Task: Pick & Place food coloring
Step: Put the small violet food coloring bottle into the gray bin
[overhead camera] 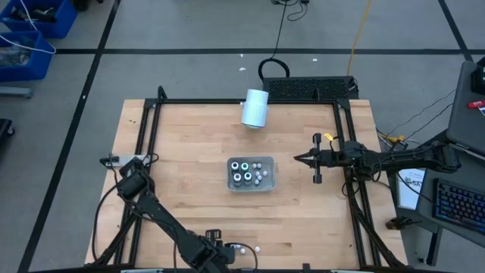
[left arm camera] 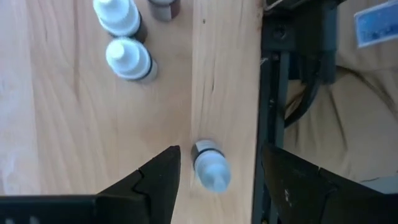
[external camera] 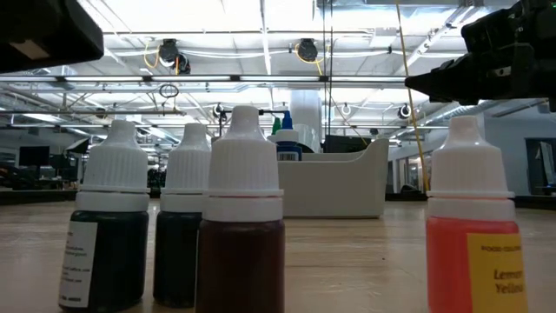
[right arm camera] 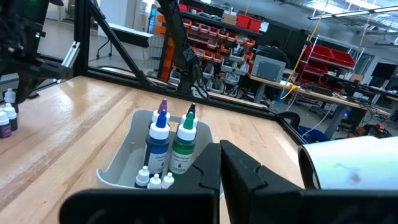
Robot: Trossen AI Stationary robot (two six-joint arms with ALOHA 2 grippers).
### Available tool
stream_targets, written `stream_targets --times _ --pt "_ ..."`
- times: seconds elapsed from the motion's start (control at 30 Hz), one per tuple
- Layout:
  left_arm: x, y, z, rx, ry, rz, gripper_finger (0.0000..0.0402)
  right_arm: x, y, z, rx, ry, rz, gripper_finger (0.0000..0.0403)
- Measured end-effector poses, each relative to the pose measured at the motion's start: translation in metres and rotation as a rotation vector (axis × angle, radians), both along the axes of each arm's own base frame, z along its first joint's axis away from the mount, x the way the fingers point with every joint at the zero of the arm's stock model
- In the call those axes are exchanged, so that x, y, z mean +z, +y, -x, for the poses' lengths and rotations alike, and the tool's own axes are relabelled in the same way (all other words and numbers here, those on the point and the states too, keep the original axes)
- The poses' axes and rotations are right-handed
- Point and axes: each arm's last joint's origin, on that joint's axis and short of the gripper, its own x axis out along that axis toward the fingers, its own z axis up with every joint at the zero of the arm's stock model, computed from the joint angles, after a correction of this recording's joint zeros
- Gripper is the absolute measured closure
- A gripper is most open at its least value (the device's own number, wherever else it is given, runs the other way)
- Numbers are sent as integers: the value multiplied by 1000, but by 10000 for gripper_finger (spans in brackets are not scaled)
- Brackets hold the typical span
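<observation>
From the high view I see a pale wooden table [overhead camera: 189,182] framed by black rails, standing on a grey floor crossed by dark tape lines. A grey tray [overhead camera: 251,174] sits at the frame's centre holding part of the food coloring [overhead camera: 244,171], dark round bottles and small white ones packed together. A large white cylinder [overhead camera: 255,108] lies just above it, near the table's far rail. The left gripper [overhead camera: 220,254] is at the bottom edge, close to a few loose bottles (tiny white dots from here). The right gripper [overhead camera: 298,158] waits right of the tray, its fingers pressed together on nothing. Blue bins occupy the upper left corner, and a keyboard the lower right.

In the low view, four dropper bottles fill the foreground: three dark ones at left and centre, and an orange one with a yellow label [external camera: 473,226] at right. The tray's pale wall [external camera: 334,187] stands behind them, under a ceiling of long lights and ducting.

The left wrist view looks down on wood grain. The fingers [left arm camera: 155,180] stand spread, released, with one white-capped bottle [left arm camera: 210,167] standing between them near the table's edge (not touched, as far as I can tell). Two more upright bottles sit at the upper left.

The right wrist view shows the tray mid-frame with a blue bottle [right arm camera: 158,144] and a green one [right arm camera: 184,147] standing in it, and red shelving across the room behind.
</observation>
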Motion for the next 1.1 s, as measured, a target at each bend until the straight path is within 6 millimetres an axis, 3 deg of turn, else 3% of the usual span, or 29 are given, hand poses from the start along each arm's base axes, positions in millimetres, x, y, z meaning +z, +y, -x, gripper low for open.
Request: stream_targets --times 0.5,1.1 --pt "-1 0 0 -13 -5 -9 186 0 0 0 -1 0 3 403" --pt "3 0 1 -124 38 41 348 0 0 0 -1 0 3 403"
